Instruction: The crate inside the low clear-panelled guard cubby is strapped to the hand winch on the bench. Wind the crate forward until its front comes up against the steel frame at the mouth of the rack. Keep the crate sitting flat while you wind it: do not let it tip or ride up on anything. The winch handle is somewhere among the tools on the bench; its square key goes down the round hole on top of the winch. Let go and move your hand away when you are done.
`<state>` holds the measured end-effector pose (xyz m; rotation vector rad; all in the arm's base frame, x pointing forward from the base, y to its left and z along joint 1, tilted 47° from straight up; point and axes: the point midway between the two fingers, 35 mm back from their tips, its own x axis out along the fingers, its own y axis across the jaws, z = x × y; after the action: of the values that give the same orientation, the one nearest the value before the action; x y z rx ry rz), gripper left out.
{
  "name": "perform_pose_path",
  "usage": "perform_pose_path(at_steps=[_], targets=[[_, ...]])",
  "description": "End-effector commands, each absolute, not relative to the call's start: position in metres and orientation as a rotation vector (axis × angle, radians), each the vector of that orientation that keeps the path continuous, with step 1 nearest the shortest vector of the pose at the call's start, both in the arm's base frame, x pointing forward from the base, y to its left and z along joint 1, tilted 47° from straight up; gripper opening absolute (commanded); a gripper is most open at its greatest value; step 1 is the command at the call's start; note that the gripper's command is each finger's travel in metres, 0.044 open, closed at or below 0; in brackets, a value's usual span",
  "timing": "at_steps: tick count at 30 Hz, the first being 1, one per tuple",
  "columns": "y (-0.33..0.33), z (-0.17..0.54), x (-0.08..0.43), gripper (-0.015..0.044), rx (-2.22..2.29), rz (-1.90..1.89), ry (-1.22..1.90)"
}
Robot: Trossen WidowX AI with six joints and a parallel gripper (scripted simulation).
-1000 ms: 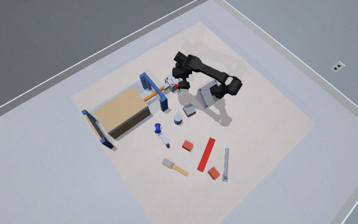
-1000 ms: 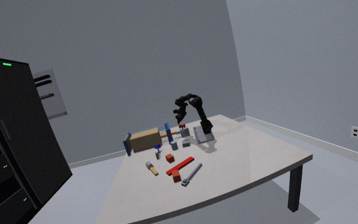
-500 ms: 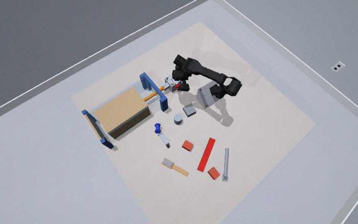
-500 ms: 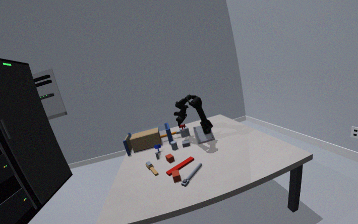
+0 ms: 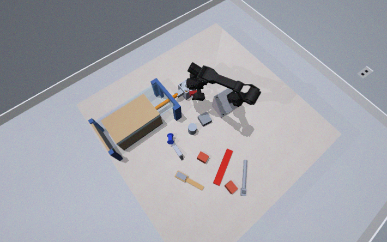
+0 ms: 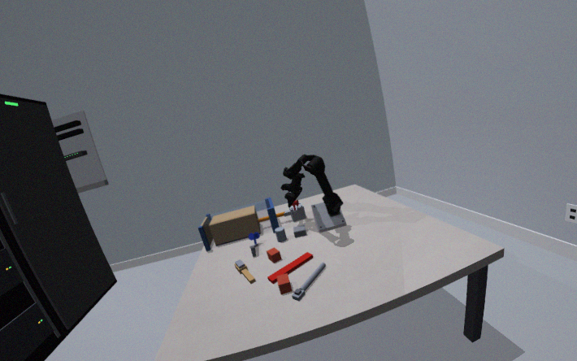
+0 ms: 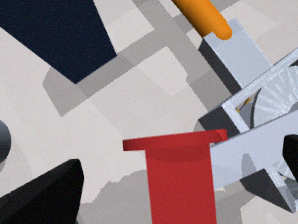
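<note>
The tan crate (image 5: 131,118) (image 6: 235,223) sits flat in the clear-panelled cubby, its front short of the blue steel frame (image 5: 168,95) (image 6: 273,214), with a gap. An orange rod (image 5: 166,101) (image 7: 202,17) runs from it through the frame to the grey winch (image 5: 185,95) (image 6: 298,214) (image 7: 280,97). The winch handle's crank arm lies over the winch top, its red grip (image 5: 193,92) (image 6: 296,205) (image 7: 181,185) standing at the outer end. My gripper (image 5: 194,91) (image 6: 292,202) (image 7: 185,159) is open, its fingers on either side of the red grip, not closed on it. The key is hidden.
A grey block (image 5: 204,118) and a grey cylinder (image 5: 192,128) stand near the frame and winch. Farther off lie a blue-ended tool (image 5: 170,138), a wooden-handled brush-like tool (image 5: 194,182), a red bar (image 5: 223,167), two red blocks (image 5: 203,157) (image 5: 231,187) and a grey wrench-like tool (image 5: 245,174).
</note>
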<state>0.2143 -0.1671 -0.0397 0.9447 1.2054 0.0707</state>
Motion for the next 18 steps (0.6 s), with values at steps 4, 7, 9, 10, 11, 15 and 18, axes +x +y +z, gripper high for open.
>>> perform_pose_path(at_steps=[4, 7, 9, 10, 11, 15, 18], targets=[[-0.1589, -0.0443, 0.2134, 0.0440, 0.956, 0.075, 1.208], [-0.1622, -0.0430, 0.2138, 0.0387, 0.946, 0.073, 1.208], [-0.1622, -0.0430, 0.2138, 0.0335, 0.946, 0.073, 1.208], [-0.1622, -0.0430, 0.2138, 0.0309, 0.946, 0.073, 1.208], [-0.1622, -0.0430, 0.2138, 0.0282, 0.946, 0.073, 1.208], [-0.1622, -0.0430, 0.2138, 0.0177, 0.946, 0.073, 1.208], [-0.1622, -0.0430, 0.2138, 0.0099, 0.946, 0.073, 1.208]])
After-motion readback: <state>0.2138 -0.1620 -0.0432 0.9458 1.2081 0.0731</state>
